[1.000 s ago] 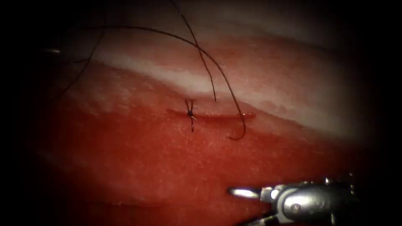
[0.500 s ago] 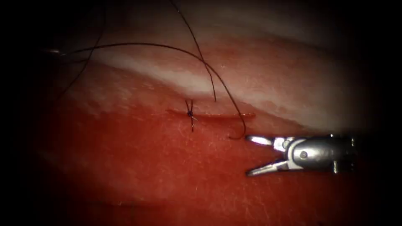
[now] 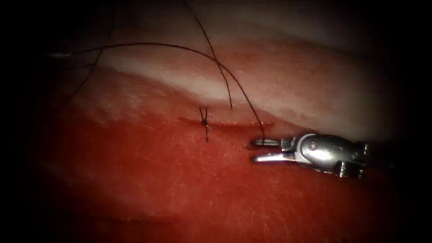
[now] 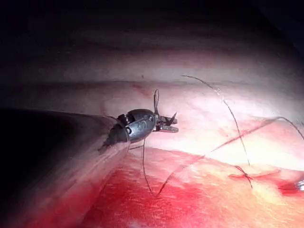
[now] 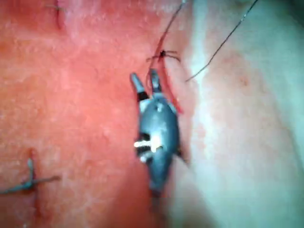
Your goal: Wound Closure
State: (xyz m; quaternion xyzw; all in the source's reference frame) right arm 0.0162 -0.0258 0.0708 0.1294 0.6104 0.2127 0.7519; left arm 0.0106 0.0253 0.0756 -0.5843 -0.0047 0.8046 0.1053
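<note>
The cut (image 3: 234,123) runs across the tissue (image 3: 148,180), with one tied stitch (image 3: 204,121) near its left end. A dark thread (image 3: 180,46) arcs from the far left over the cut's right end down to a hooked end. I cannot tell whether that end is needle or thread. My right tool (image 3: 253,150) lies just below the cut's right end, its jaws a narrow gap apart, and the hooked end meets the upper one. It also appears in the right wrist view (image 5: 145,78). My left tool (image 4: 172,124) is shut on the thread (image 4: 144,161), above the tissue.
A second strand (image 3: 216,58) drops from the top edge and ends on the pale tissue just above the cut. Two older stitches (image 5: 28,183) sit on the red surface away from the right tool. A pale fatty band (image 3: 189,85) crosses behind the cut.
The right tool rose from the lower edge and moved left to the hooked end. Its jaws narrowed from wide apart to a small gap. The thread's arc sank slightly at its left.
</note>
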